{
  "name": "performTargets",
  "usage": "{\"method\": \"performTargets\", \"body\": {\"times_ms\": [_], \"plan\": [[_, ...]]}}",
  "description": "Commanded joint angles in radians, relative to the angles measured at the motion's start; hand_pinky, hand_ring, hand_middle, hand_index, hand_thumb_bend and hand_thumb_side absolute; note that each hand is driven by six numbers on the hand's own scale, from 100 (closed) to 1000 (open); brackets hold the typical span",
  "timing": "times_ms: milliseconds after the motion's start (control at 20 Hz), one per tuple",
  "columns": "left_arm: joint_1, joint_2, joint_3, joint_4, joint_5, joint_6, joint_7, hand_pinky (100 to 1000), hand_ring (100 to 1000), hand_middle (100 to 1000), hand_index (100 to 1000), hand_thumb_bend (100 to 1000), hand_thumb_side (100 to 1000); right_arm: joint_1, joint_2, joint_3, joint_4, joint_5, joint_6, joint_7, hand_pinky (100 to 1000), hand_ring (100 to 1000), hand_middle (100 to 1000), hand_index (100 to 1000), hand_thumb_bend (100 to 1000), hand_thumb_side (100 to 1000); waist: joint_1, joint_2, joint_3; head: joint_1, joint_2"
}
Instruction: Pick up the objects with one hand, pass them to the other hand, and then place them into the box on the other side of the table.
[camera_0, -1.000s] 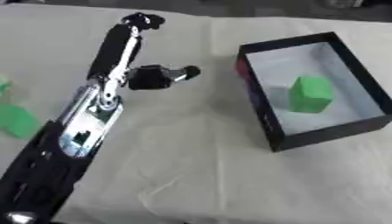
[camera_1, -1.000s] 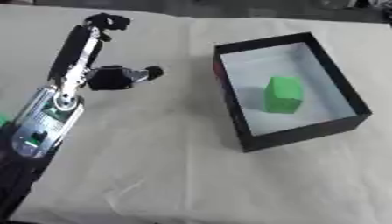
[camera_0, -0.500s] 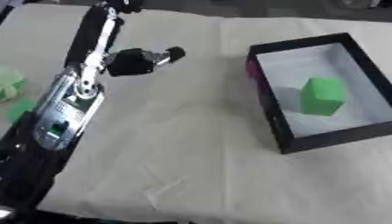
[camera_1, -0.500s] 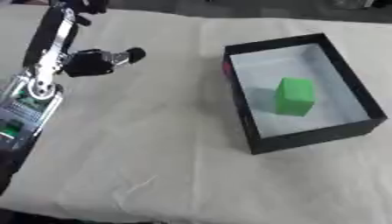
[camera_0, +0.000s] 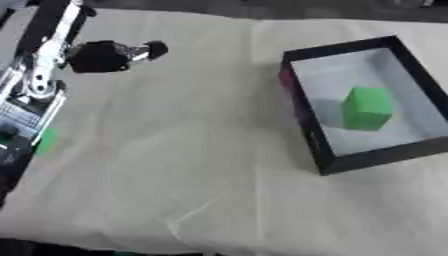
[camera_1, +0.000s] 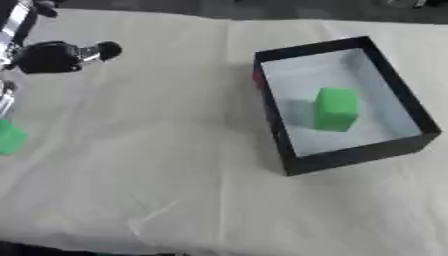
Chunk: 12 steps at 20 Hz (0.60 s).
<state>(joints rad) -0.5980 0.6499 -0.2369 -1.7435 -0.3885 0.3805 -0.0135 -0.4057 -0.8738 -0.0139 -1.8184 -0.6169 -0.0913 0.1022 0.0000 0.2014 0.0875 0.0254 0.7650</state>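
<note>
Nearest to us lies the cream cloth (camera_0: 201, 165) that covers the table, creased and rumpled toward the near edge. At the near left a small green block (camera_1: 10, 138) sits on the cloth; in the left eye view only a sliver of it shows beside our left arm (camera_0: 35, 95), which runs up along the left edge of the picture, black with silver parts.

Further back on the right stands the black box (camera_1: 278, 130), open-topped with a pale floor, set askew to the table edge. Inside it a green cube (camera_1: 335, 108) rests on the floor, roughly in the middle, apart from all four walls. A small reddish spot shows on the outside of the box's left wall; we cannot make out what it is.

Toward the far left, our left hand (camera_0: 98, 56) shows above the cloth as a dark rounded mass with a short silver-and-black piece sticking out to its right. It is well apart from the box and from the green block on the left. We see nothing between its fingers, but the shape is too blurred for us to tell whether the fingers are curled or straight.

Our right hand shows in neither view.
</note>
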Motion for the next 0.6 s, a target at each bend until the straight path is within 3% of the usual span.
{"method": "performTargets", "body": {"times_ms": [50, 600], "plan": [[-0.002, 0.087, 0.038, -0.016, 0.012, 0.009, -0.062, 805, 841, 761, 859, 805, 499, -0.006, -0.042, -0.021, -0.013, -0.004, 0.006, -0.001, 966, 1000, 1000, 1000, 100, 470, 0.015, -0.005, -0.002, 0.006, 0.005], [0.026, 0.271, 0.067, 0.053, 0.034, 0.037, -0.213, 809, 839, 766, 868, 811, 566, 0.001, -0.054, -0.022, -0.012, -0.043, -0.005, 0.015, 987, 1000, 1000, 1000, 100, 470, 0.024, -0.005, -0.008, 0.030, 0.005]]}}
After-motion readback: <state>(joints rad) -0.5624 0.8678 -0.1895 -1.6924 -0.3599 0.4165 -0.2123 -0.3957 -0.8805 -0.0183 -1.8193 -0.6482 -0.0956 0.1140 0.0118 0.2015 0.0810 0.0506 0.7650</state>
